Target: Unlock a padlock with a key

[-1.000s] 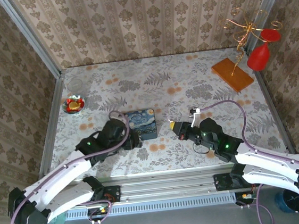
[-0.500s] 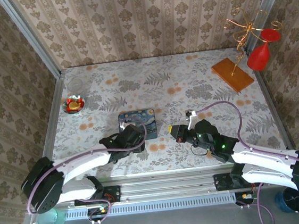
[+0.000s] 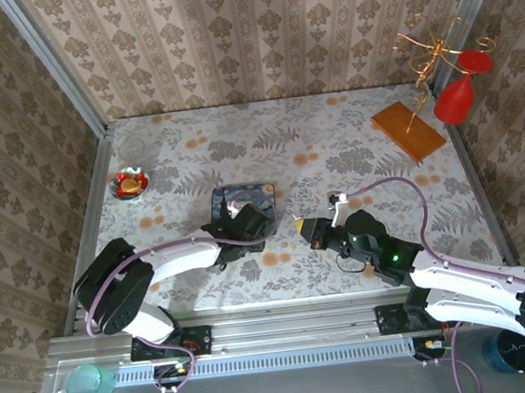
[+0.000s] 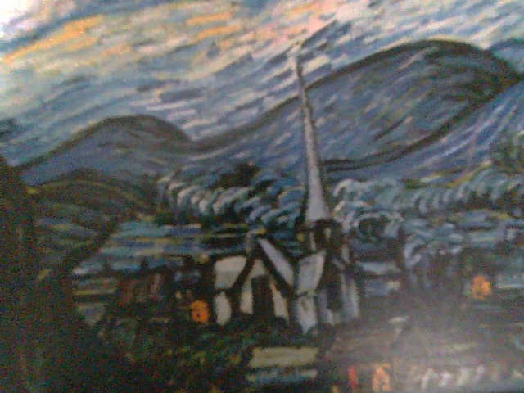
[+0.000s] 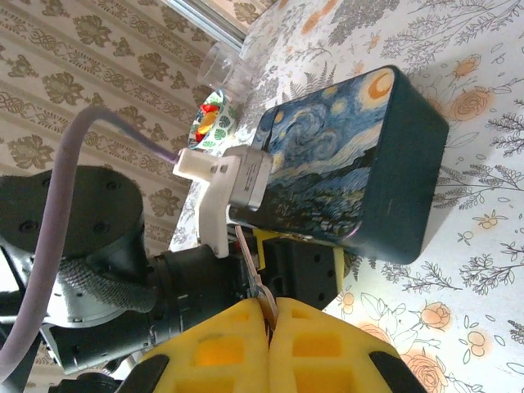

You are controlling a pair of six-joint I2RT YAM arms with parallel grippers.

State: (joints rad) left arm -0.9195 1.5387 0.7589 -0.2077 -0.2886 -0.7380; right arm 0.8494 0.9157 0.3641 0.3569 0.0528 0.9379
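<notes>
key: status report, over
right hand shut on key. left hand against blue box, grip unclear. blue box flat on table, close ahead of key.

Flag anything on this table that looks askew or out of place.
The blue painted box lies flat on the table: from above it shows its painted face, with the left gripper over it. Nothing looks spilled.

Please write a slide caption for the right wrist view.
Right gripper, jaws shut on a thin key, faces the blue painted box at the left gripper.
</notes>
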